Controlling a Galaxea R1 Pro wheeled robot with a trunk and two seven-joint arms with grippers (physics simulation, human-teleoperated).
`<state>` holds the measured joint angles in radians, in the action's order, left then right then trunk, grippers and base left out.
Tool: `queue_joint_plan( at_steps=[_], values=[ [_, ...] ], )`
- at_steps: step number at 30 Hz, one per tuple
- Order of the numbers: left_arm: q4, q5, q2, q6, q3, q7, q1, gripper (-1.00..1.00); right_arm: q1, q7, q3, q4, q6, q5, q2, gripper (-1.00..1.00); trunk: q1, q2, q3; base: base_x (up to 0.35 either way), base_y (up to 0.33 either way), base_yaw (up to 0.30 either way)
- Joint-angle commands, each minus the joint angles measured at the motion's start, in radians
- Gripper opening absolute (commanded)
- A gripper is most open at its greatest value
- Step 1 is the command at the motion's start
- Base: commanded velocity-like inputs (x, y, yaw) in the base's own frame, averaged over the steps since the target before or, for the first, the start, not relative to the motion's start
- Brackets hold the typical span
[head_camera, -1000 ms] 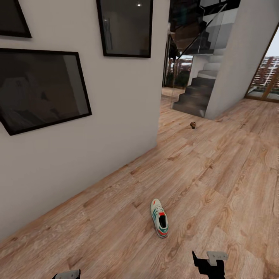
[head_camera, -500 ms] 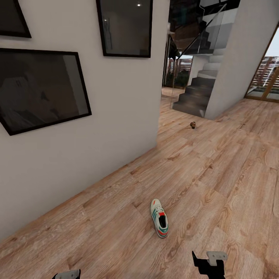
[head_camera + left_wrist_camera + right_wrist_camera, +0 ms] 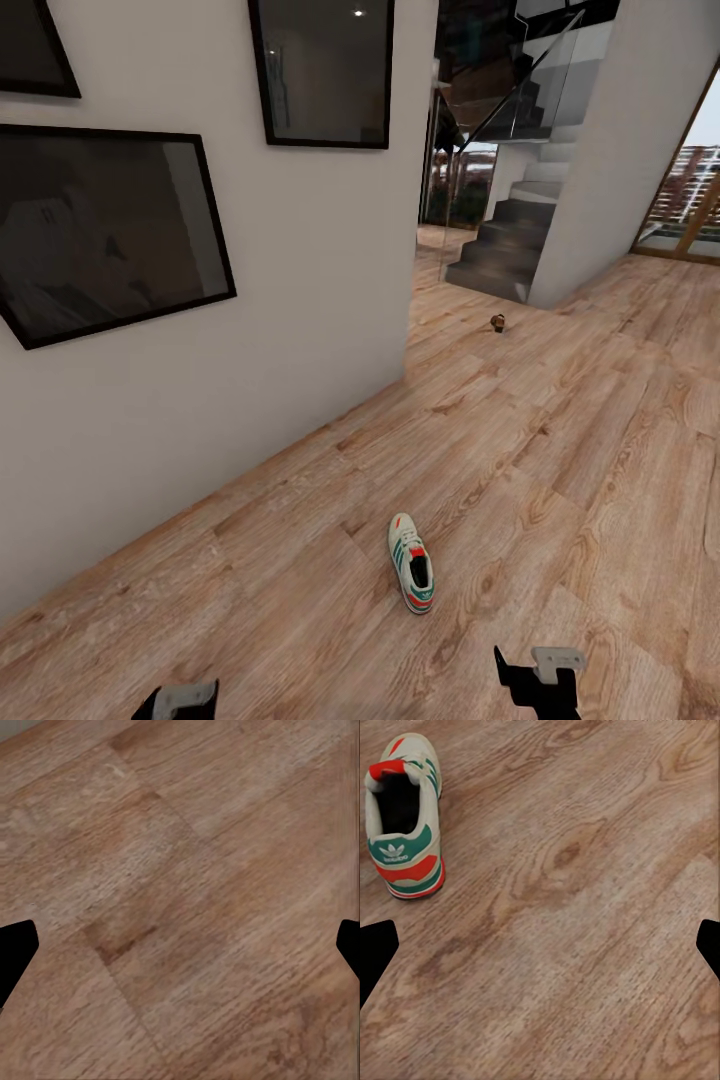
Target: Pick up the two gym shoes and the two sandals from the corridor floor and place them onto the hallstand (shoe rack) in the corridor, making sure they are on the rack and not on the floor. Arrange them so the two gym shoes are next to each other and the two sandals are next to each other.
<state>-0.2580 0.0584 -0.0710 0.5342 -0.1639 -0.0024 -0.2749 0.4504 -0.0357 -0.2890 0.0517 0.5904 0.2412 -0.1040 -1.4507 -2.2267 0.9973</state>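
Observation:
One gym shoe [image 3: 411, 563], cream-white with green stripes and red-orange patches, lies on the corridor floor [image 3: 560, 470] ahead of me, its heel toward me. The right wrist view has the same gym shoe [image 3: 403, 817] off to one side of my right gripper [image 3: 540, 949], which is open and holds nothing. My right gripper [image 3: 540, 680] hangs low, nearer to me than the shoe and to its right. My left gripper [image 3: 185, 700] is open over bare planks [image 3: 180, 907]. The hallstand is out of view. A small dark brown thing [image 3: 497, 321] lies far off; I cannot tell whether it is a sandal.
A white wall [image 3: 300, 300] with dark framed pictures [image 3: 100, 230] runs along the left and ends at a corner. Beyond it stand grey stairs [image 3: 510, 240] with a glass balustrade. Wood floor stretches wide to the right.
My left gripper has risen a little further into the head view. The shoe and the right gripper have stayed put.

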Motion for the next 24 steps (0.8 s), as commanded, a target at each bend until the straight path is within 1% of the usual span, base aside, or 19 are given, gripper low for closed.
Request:
queue_joint_plan(
  at_steps=[1,3,7,11,13,16,21,24],
  values=[
    [0.0,0.012,0.0,0.002,-0.002,0.0,-0.008,1.0,0.001,-0.004,-0.009,0.001,0.003,0.006,0.0,1.0,0.0,0.0,0.001,0.0,0.0,0.0],
    [-0.003,0.021,-0.001,-0.002,0.004,0.0,-0.031,1.0,0.001,-0.005,-0.009,0.008,0.002,0.006,0.002,1.0,0.0,0.0,0.001,0.0,0.0,0.0],
    [-0.005,0.031,-0.001,-0.011,0.011,-0.001,-0.095,1.0,0.001,-0.005,-0.009,0.042,-0.007,0.006,0.012,1.0,0.0,0.0,0.001,0.0,0.0,0.0],
    [-0.005,0.036,0.002,-0.036,0.014,-0.004,-0.161,1.0,0.001,-0.005,-0.009,0.109,-0.053,0.007,0.03,1.0,0.0,0.0,0.001,0.0,0.0,0.0],
    [-0.007,0.038,0.004,-0.06,0.015,-0.009,-0.191,1.0,0.001,-0.005,-0.008,0.149,-0.099,0.008,0.046,1.0,0.0,0.0,0.001,0.0,0.0,0.0],
    [-0.009,0.04,0.007,-0.103,0.016,-0.026,-0.235,1.0,0.002,-0.005,-0.007,0.214,-0.188,0.008,0.071,1.0,0.0,0.0,0.001,0.0,0.0,0.0],
    [-0.01,0.043,0.009,-0.184,0.015,-0.074,-0.31,1.0,0.002,-0.005,-0.006,0.317,-0.34,0.009,0.113,1.0,0.0,0.0,0.001,0.0,0.0,0.0],
    [-0.01,0.044,0.01,-0.229,0.015,-0.104,-0.354,1.0,0.002,-0.004,-0.006,0.365,-0.408,0.009,0.137,1.0,0.0,0.0,0.001,0.0,0.0,0.0]
  ],
)
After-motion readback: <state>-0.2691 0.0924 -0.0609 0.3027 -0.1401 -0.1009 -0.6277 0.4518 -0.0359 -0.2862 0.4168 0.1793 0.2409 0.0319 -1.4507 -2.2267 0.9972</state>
